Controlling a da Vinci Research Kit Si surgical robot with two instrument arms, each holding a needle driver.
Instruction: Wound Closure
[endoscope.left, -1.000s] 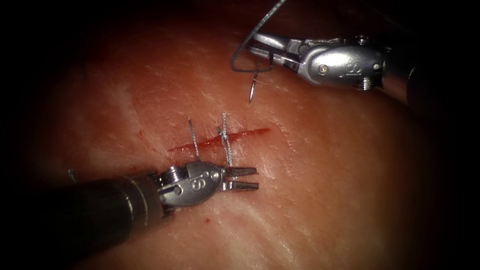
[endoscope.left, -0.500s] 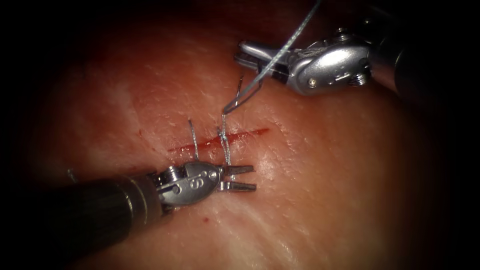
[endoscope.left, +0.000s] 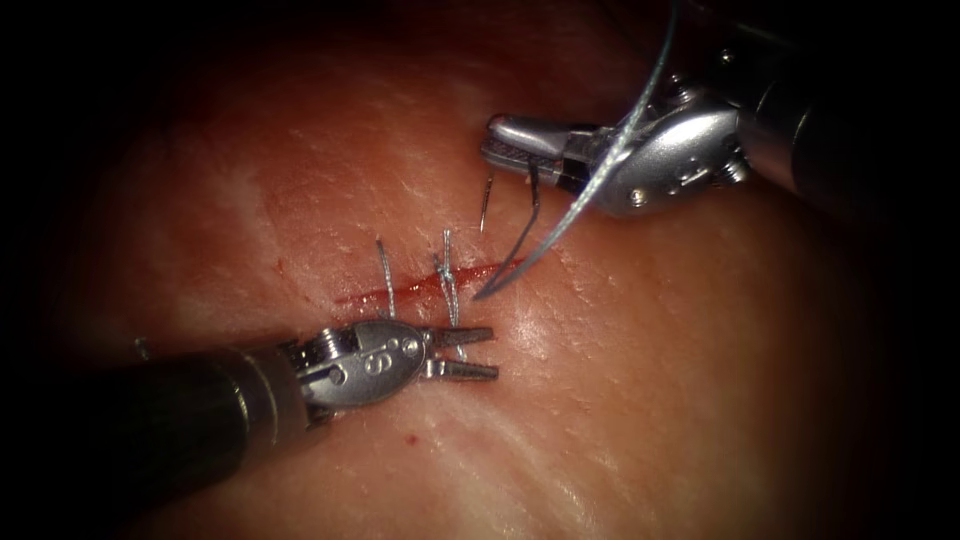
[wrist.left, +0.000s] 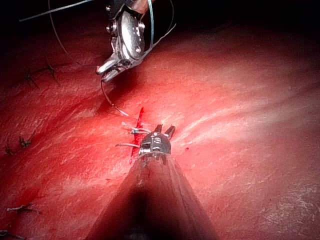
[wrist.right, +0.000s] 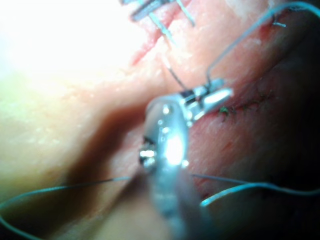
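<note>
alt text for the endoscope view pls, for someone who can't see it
The right tool holds the curved needle above the tissue, the needle's lower end close to the cut, with thread trailing across the tool. The left tool, jaws open and empty, lies just below the cut beside two stitches.

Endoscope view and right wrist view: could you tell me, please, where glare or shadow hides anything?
Endoscope view: light pools on the middle tissue, edges dark; the left tool, jaws open and empty, has a shadowed shaft; the right tool glints, gripping the needle, apparently free of tissue near the cut, where along its curve unclear. Right wrist view: glare washes out much tissue; the thread is readable.
</note>
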